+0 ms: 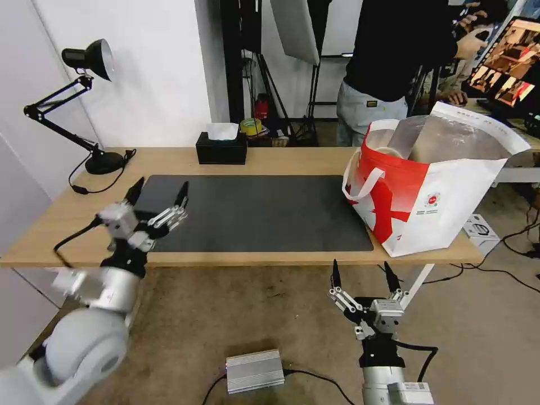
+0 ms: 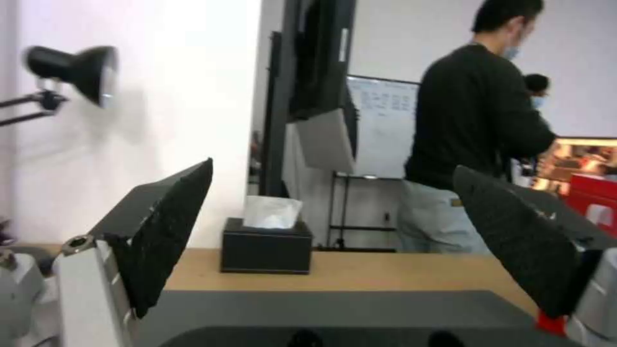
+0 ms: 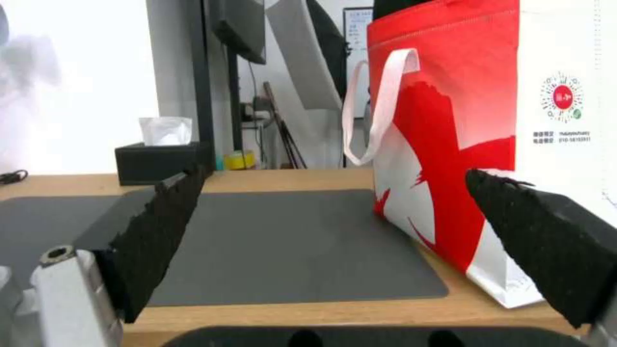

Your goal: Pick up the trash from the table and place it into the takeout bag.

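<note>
The takeout bag (image 1: 450,191), white with a red panel and loop handles, stands open on the right end of the table (image 1: 281,160). In its foil-lined mouth a pale beige rounded rim (image 1: 389,152) of trash shows; the bag's walls hide the rest. My left gripper (image 1: 160,188) hovers open over the left end of the dark mat (image 1: 253,214), holding nothing. My right gripper (image 1: 361,265) is open and empty, just below and in front of the table's front edge, near the bag's lower left corner. The right wrist view faces the bag (image 3: 450,120) across the mat (image 3: 270,236).
A black tissue box (image 1: 221,149) sits at the table's back edge, and a black desk lamp (image 1: 90,56) stands at the back left corner. On the floor lie a silver metal box (image 1: 254,369) with cables and a small white box (image 1: 479,229) under the bag's side.
</note>
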`<state>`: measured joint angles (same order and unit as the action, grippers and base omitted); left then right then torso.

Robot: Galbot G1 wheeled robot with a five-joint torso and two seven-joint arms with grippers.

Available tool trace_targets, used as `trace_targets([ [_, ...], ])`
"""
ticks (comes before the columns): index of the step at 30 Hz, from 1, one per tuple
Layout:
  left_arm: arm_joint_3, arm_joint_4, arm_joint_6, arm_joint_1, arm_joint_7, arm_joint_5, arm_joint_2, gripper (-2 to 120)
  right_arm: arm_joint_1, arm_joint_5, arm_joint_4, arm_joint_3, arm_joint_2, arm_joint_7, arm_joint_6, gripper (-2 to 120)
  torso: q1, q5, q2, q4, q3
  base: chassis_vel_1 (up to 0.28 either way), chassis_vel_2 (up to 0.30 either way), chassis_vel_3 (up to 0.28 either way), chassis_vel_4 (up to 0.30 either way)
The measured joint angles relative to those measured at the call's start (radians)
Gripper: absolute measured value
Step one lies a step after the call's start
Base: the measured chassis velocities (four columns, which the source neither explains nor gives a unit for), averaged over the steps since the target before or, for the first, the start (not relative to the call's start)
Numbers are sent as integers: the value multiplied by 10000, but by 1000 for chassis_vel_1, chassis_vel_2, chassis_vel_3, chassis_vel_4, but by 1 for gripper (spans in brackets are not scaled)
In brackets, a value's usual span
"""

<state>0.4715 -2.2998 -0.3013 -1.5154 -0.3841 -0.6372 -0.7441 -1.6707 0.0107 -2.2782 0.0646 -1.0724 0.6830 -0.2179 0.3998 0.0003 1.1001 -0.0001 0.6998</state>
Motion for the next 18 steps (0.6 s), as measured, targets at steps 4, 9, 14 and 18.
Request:
trace_targets([
  [4,76,-15,-187,-536,46,882,-1186,100,0,0,0,0,0,0,0,100,2,-3,0,1,1,0,0,0,0],
  [9,-12,160,-647,-1152,250,1953,-2525,100,0,0,0,0,0,0,0,100,1,-2,-1,0,1,0,0,0,0],
  [14,-169,507,-1088,-1644,341,2805,-3457,100,-1,0,0,0,0,0,0,100,1,-2,-1,0,1,0,0,0,0],
  [18,-256,674,-1240,-1981,277,3178,-3792,100,0,0,0,0,0,0,0,100,1,-2,-1,2,1,0,0,0,0],
])
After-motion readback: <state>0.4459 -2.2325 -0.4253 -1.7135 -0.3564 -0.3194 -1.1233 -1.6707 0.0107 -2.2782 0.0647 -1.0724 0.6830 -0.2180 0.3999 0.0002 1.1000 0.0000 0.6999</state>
